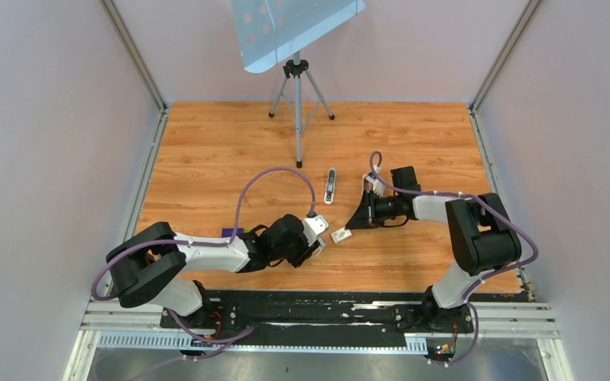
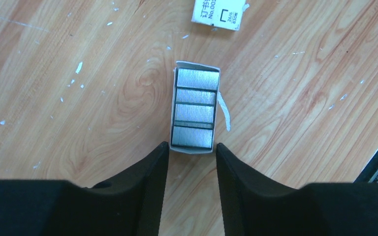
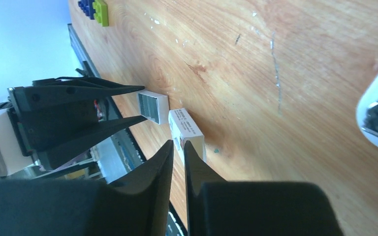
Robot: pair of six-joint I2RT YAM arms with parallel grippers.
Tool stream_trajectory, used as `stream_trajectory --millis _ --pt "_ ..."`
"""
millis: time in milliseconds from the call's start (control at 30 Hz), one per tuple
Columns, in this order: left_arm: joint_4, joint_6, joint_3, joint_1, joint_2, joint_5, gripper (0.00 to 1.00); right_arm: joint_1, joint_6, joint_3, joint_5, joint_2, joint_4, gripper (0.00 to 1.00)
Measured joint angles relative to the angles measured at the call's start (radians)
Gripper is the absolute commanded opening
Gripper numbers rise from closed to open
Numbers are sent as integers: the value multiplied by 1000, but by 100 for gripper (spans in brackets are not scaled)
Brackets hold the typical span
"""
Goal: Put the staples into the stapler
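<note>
While my left gripper [image 2: 192, 147] hangs low over the wooden table [image 1: 206, 159], its jaws stand apart and bracket the near end of the open tray of staples [image 2: 193, 109]. That's four silver blocks of staples in a row, face up, with the tray flat on the wood. My tips sit right at the tray's two near corners; whether they actually touch its card walls, I can't tell from here.

Over on the other side, my right gripper [image 3: 178, 145] points across toward the left one, jaws only a sliver apart, nothing between them. Just ahead of those tips lies the white labelled sleeve [image 3: 187, 129], near the tray but apart from it.

And the stapler [image 1: 330, 186]? It's out on the table past both grippers, lying lengthwise away from my bases. It is clear of the tray and the sleeve, and neither pair of jaws touches it. From the right wrist it shows only as a blurred pale shape at the right edge.

Close by my left arm, the purple-and-green block [image 3: 94, 10] sits near the table's near edge.
</note>
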Motion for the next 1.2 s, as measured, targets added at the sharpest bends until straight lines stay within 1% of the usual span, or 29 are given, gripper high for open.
stream_trajectory --millis 67,133,233,367,467,567,667,700,767,800,933,1033,1200 --pt "-3 -12 2 0 -1 -4 50 -4 -8 0 32 -22 -35 35" --pt "-11 -30 3 0 -10 -17 53 -5 -15 0 67 -48 -71 41" --pt "-31 -61 13 0 -34 -45 55 -6 -25 1 119 -89 -123 43" --pt "-68 -117 60 27 -70 -68 55 -5 -29 4 193 -148 -192 43" --pt "-84 -176 87 97 -103 -60 60 4 -30 15 257 -195 -237 43" --pt "-98 -233 87 183 -157 -40 64 38 -29 34 330 -240 -266 42" --pt "-124 -288 87 266 -219 -26 68 125 -29 62 422 -286 -291 41" --pt "-137 -300 89 286 -237 -23 76 150 -29 71 445 -294 -297 40" --pt "-170 -329 92 340 -276 -11 98 219 -29 95 510 -311 -309 39" --pt "-190 -341 93 369 -299 -10 100 253 -29 105 541 -316 -312 39" --pt "-273 -365 96 453 -392 -22 100 369 -28 139 649 -317 -328 37" --pt "-350 -364 106 481 -467 -51 100 444 -27 172 719 -306 -339 36" --pt "-474 -370 139 506 -596 -156 100 557 -20 233 806 -254 -350 34"
